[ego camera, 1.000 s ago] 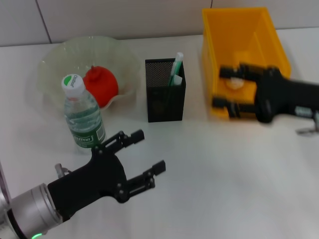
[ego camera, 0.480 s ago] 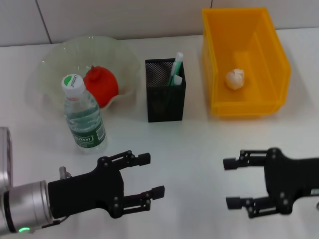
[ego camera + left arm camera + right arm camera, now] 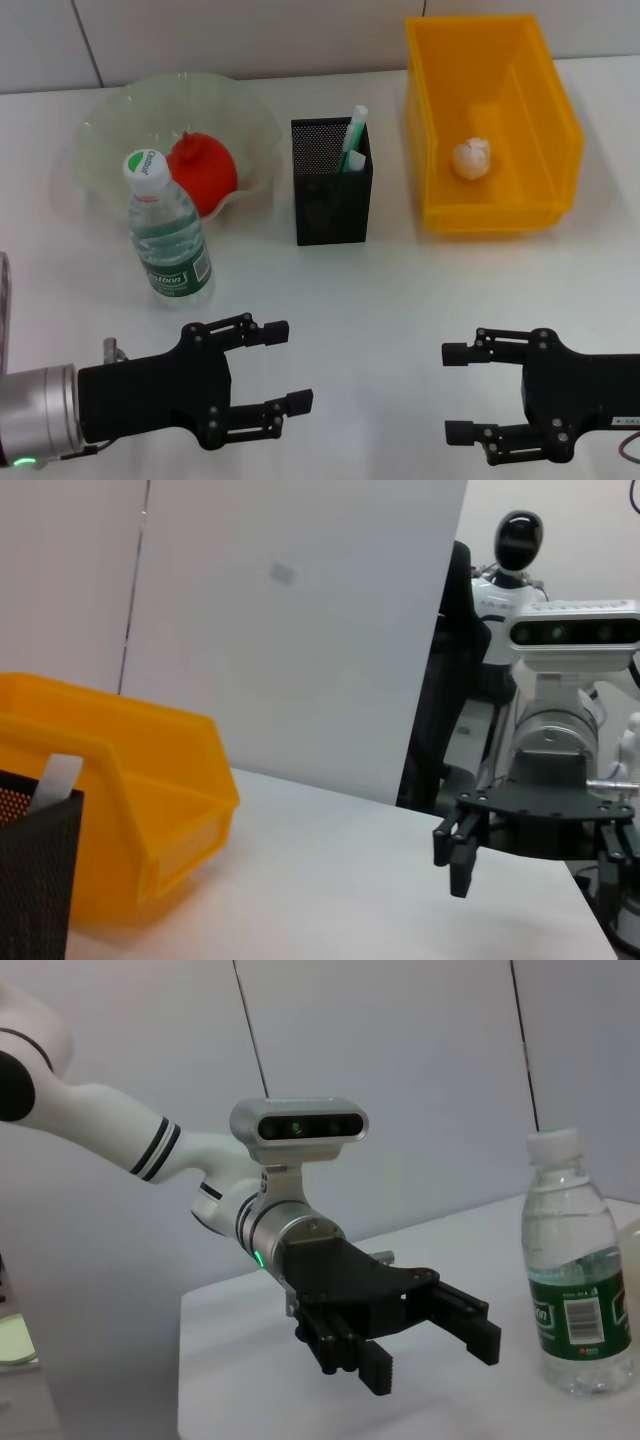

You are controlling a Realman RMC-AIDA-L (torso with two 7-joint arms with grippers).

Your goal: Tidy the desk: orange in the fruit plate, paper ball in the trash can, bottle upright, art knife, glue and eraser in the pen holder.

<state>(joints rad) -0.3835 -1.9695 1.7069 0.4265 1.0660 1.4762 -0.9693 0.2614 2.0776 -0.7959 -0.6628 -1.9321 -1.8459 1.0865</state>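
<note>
The orange lies in the pale green fruit plate at the back left. In front of the plate the bottle stands upright; the right wrist view also shows the bottle. The black pen holder holds the mint-green art knife. Glue and eraser do not show. The paper ball rests inside the yellow trash can. My left gripper hovers open and empty at the front left. My right gripper is open and empty at the front right.
The desk is bare white between the two grippers. In the left wrist view the trash can, the pen holder and my right gripper appear. The right wrist view faces my left gripper.
My right gripper withdrew from the trash can to the front of the desk, leaving the paper ball inside. The left gripper drew back and lower toward the front edge.
</note>
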